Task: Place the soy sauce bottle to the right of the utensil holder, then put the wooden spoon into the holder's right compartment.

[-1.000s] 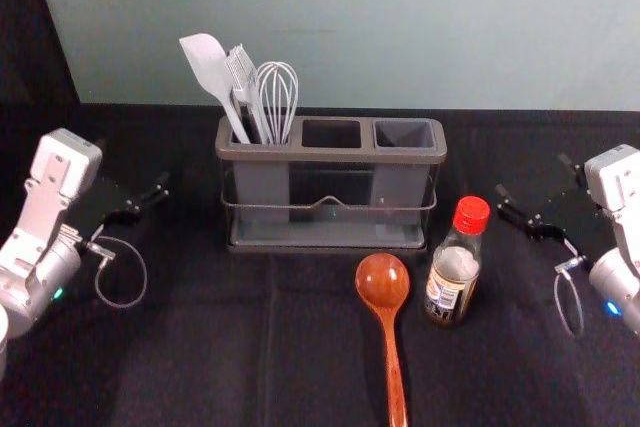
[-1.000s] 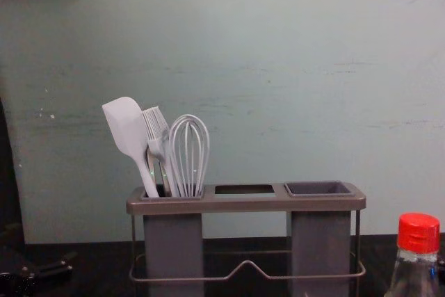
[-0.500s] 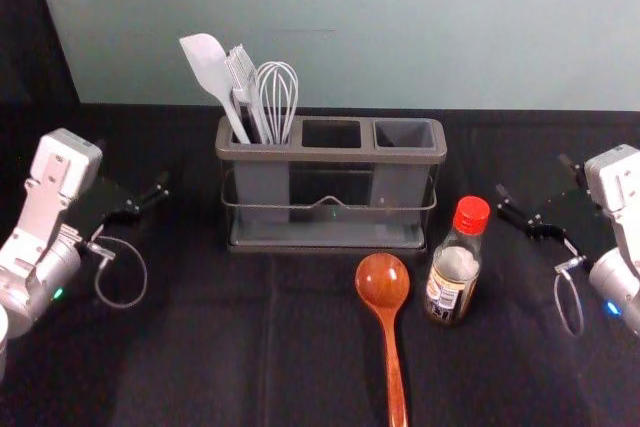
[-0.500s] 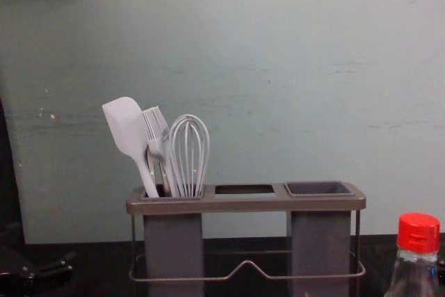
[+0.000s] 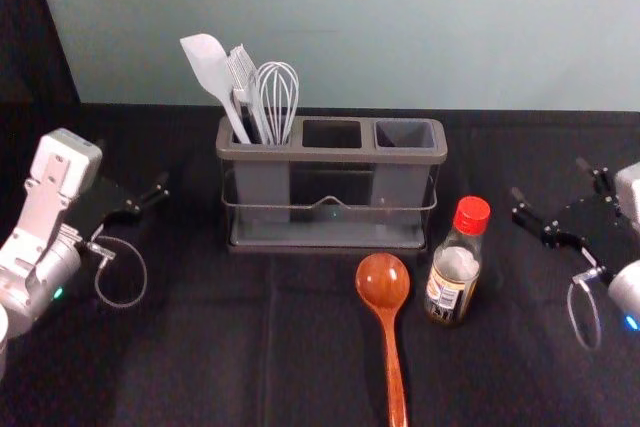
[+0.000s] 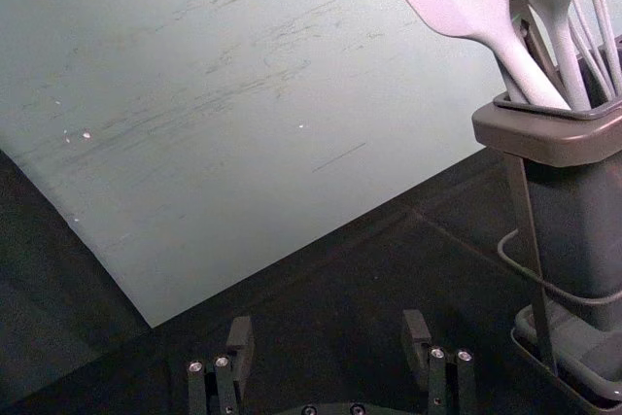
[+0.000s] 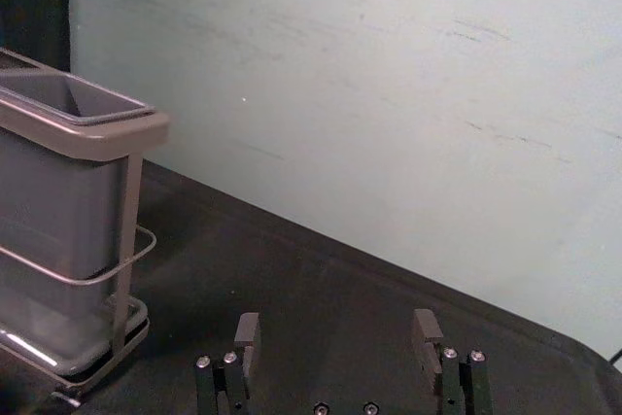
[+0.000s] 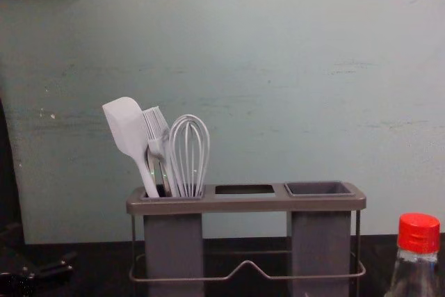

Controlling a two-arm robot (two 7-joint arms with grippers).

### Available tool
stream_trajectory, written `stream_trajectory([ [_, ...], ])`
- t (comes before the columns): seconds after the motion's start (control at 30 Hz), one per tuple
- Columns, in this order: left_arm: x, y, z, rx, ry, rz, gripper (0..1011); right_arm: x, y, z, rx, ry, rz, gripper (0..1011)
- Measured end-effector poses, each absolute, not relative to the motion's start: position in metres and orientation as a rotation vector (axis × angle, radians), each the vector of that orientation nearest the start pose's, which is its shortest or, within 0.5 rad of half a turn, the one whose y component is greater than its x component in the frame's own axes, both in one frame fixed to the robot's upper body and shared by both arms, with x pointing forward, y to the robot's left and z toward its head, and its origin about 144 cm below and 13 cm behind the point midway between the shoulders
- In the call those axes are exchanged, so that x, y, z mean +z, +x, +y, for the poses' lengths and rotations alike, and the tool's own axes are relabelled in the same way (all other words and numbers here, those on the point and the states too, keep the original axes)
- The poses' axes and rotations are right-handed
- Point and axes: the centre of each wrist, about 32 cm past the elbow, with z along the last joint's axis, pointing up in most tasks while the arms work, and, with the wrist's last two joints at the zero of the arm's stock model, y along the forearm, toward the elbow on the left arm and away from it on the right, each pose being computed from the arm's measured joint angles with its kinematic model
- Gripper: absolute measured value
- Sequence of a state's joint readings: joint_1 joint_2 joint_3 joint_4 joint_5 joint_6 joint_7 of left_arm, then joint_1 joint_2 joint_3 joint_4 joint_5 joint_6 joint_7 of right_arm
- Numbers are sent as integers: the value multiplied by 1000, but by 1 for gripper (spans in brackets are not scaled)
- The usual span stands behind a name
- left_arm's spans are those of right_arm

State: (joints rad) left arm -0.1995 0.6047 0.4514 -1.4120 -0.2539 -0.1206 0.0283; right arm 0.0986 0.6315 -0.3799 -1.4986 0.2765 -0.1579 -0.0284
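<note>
Head view: right gripper (image 5: 550, 178) near right edge, bare cloth (image 5: 518, 297) toward bottle (image 5: 456, 275).

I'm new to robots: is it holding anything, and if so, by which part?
Nothing is held: the left claw and right claw both stand open and empty.

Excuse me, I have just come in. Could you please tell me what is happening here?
Nothing is being held at this moment. The left gripper and right gripper are open, one at each side. The soy sauce bottle stands in front of the utensil holder, near its right end; the wooden spoon lies beside the bottle, not yet in the holder. A spatula, a brush and a whisk stand in the left compartment.
</note>
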Motion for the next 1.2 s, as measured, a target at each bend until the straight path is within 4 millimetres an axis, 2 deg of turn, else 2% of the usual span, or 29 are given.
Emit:
stream_trajectory([
  [0.37,1140,489,310,1248,304,-285,1005,1142,431,-332,-1229,-202,-249,1003],
  [0.77,1140,489,310,1248,304,-285,1005,1149,396,-334,-1122,-117,-219,1003],
  [0.97,1140,489,310,1248,304,-285,1005,1153,384,-334,-1058,-55,-176,1003],
  [1.2,1140,489,310,1248,304,-285,1005,1156,380,-330,-989,-8,-131,1003],
])
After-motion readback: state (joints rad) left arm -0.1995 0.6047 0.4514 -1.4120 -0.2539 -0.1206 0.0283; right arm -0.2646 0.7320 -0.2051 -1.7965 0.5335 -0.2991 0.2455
